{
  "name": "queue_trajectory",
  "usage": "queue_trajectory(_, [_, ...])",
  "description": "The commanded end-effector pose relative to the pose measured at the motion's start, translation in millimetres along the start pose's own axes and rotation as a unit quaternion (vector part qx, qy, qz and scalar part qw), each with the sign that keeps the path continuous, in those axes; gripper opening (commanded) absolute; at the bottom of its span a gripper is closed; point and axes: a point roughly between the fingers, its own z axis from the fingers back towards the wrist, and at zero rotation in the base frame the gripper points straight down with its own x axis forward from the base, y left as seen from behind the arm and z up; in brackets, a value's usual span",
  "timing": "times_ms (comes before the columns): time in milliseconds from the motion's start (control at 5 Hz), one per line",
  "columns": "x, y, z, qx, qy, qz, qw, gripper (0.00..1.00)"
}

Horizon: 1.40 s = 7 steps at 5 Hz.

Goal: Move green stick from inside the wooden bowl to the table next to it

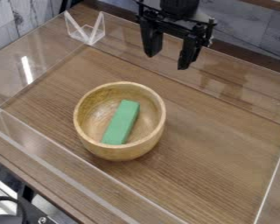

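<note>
Near wall: a clear acrylic wall (119, 194) runs along the front edge of the table, slanting from the left side down toward the lower right; the wood grain shows through it
Table: a brown wood-grain tabletop (213, 149) with a glossy sheen, light glare toward the far right part
Wooden bowl: a round, light tan wooden bowl (91, 144) with a thick rim, standing upright on the table, left of the middle and nearer the front than the back
Green stick: the flat, bright green stick (122, 122) lies inside the wooden bowl, on its inner floor, its long side running from lower left to upper right; its upper end leans toward the far side of the bowl; nothing touches it
Side walls: more clear panels stand at the left and right edges; the left one (25, 66) catches white reflections
Gripper: the black gripper (168, 48) hangs above the far part of the table, pointing down, its fingers (185, 51) spread apart with empty space between them; it holds nothing and is well apart from the bowl, behind it and to the right
Far corner: a small clear bracket-like piece (84, 30) sits at the back left where the walls meet; what it is exactly cannot be told
Background: a grey surface behind the far wall, blurred
</note>
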Motion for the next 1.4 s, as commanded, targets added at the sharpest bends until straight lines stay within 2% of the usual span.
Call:
queue_trajectory(0, [-9.2, 5.3, -5.9, 0.001, 0.006, 0.000, 1.0000, 1.00])
queue_trajectory(200, [-33.5, 14.3, -16.7, 0.001, 0.012, -0.007, 0.9999, 1.00])
queue_trajectory(400, [-53.0, 29.3, -21.7, 0.008, 0.001, -0.017, 0.9998, 1.00])
queue_trajectory(600, [-59.8, 42.9, -29.2, 0.011, -0.007, -0.022, 0.9997, 1.00])
queue_trajectory(800, [-65.3, 44.6, -40.7, 0.012, -0.018, -0.024, 0.9995, 1.00])
queue_trajectory(1200, [-65.8, 41.7, -55.9, 0.008, -0.042, -0.018, 0.9989, 1.00])
